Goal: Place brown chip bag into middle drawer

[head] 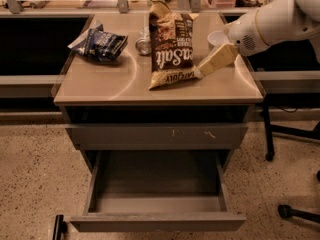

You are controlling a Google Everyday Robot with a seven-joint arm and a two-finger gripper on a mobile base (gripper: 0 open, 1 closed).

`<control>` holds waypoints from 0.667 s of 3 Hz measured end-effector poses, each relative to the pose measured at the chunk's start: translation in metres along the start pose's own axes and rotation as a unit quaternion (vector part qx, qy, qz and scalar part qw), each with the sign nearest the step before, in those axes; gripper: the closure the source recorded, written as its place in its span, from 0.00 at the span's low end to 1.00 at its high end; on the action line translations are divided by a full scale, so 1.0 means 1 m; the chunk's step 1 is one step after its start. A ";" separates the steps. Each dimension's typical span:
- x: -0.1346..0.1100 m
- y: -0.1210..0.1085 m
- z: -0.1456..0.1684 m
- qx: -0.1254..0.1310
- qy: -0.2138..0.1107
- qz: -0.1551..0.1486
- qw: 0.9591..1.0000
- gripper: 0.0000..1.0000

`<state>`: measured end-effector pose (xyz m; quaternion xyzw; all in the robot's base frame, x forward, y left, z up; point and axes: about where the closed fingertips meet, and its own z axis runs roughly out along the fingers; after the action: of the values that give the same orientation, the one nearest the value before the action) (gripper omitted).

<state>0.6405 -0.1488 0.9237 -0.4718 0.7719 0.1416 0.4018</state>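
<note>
Camera view: beige gripper [201, 72], grip state unclear, beside crinkled glossy brown chip bag [170, 51].

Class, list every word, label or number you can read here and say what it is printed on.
"Salt": large white letters on the brown chip bag.
Smaller print on that bag and its tan bottom band: too blurred to read.
Blue snack bag: print unreadable.
The gripper, at the brown chip bag's right edge: no text seen.
</note>
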 end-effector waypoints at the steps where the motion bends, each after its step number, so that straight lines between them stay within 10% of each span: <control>1: -0.023 0.002 0.039 -0.036 -0.013 -0.018 0.999 0.00; 2: -0.039 0.009 0.072 -0.067 -0.020 -0.030 0.997 0.00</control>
<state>0.6772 -0.0774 0.9058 -0.5175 0.7381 0.1905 0.3887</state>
